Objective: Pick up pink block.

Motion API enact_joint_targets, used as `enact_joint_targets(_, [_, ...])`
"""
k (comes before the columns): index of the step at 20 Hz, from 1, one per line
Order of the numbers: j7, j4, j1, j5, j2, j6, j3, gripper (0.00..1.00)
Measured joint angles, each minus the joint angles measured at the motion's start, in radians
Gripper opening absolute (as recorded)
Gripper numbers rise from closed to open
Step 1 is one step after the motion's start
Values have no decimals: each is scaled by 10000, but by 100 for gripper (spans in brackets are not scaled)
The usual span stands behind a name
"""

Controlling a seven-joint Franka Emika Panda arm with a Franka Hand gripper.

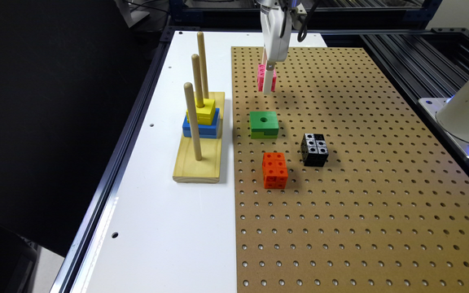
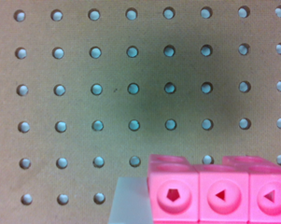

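Observation:
The pink block [image 1: 272, 78] sits on the brown pegboard [image 1: 360, 183] toward its far end, built of small cubes with round holes. My gripper [image 1: 268, 87] reaches straight down onto it from above, its white tip in front of the block and level with the block's base. In the wrist view the pink block [image 2: 214, 193] is close up, and a pale translucent strip [image 2: 130, 200] lies flush against one of its sides. The block's other side runs out of that picture, so the grip cannot be judged.
A green holed block [image 1: 264, 124] lies just nearer than the pink one, then an orange holed cube [image 1: 275, 170] and a black holed cube [image 1: 314, 149]. At the exterior view's left a wooden peg stand [image 1: 198, 154] holds yellow and blue pieces. The robot's base [image 1: 468, 114] is at the right.

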Motion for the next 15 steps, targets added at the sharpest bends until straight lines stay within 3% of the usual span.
enact_joint_targets(6, [0, -9, 0, 2, -1054, -1074, 8, 0])
enact_joint_targets(12, [0, -10, 0, 3, -1226, -1198, 12, 0])
enact_joint_targets(15, [0, 1, 0, 5, -1686, -1603, 14, 0])
